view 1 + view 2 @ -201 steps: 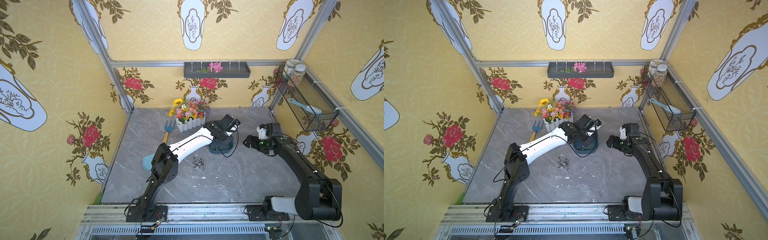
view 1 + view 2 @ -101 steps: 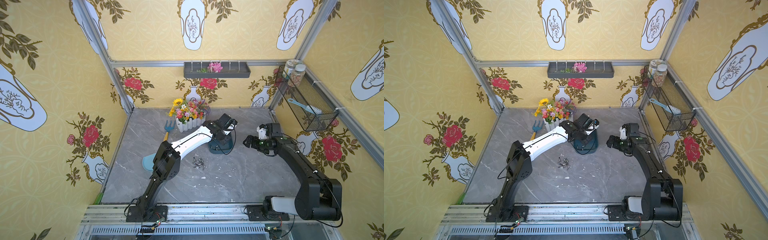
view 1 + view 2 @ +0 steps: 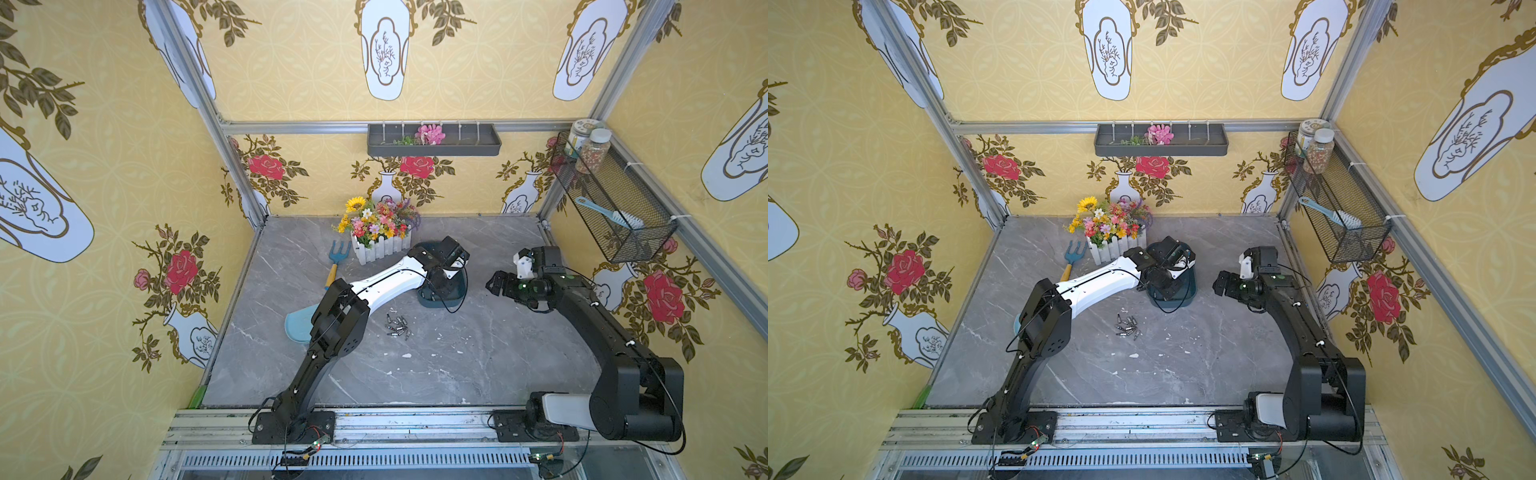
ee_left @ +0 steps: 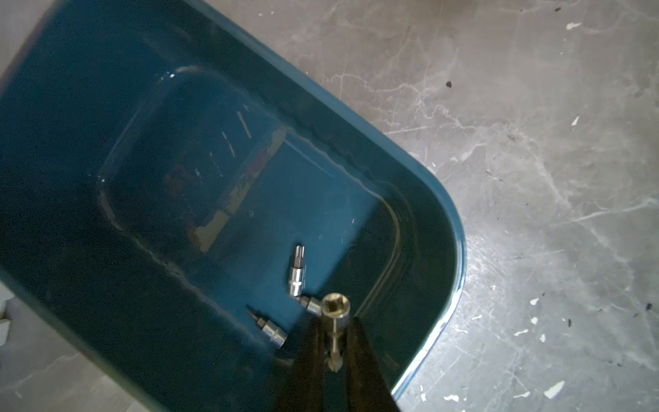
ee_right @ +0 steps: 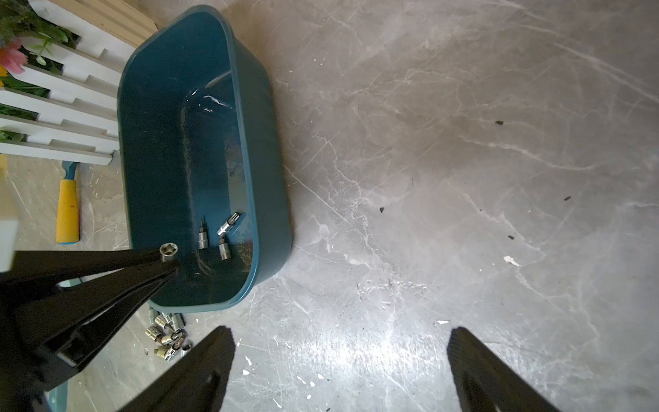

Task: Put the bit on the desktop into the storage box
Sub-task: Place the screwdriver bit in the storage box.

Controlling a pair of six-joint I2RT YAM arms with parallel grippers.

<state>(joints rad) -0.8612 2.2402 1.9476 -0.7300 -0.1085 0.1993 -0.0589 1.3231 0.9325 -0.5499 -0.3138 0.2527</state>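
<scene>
**Top views.** The left arm [image 3: 386, 286] reaches across the desktop [image 3: 457, 374], its wrist over the storage box [image 3: 430, 302]. The box stands just to the right of a white picket planter [image 3: 380, 249]. The arm's fingers are hidden beneath the wrist in both top views. A heap of loose bits [image 3: 398, 325] lies on the slab near the box's nearer end. The right gripper [image 3: 493, 284] hangs beside the box on its right, clear of it.

**Left wrist view.** The left gripper [image 4: 335, 347] is clamped on the held bit [image 4: 335, 317], socket end toward the camera. The bit is above the box's interior, close to a rounded corner. Three stored bits [image 4: 295, 274] lie on the box floor below.

**Right wrist view.** The right gripper's fingers stand wide apart over bare slab beside the box. The left gripper's closed tips carry the held bit over the box end nearest the heap. The three stored bits lie inside that end, and the loose bits sit outside, just by the end wall. A yellow-handled fork [image 5: 67, 210] lies on the desktop beside the planter
</scene>
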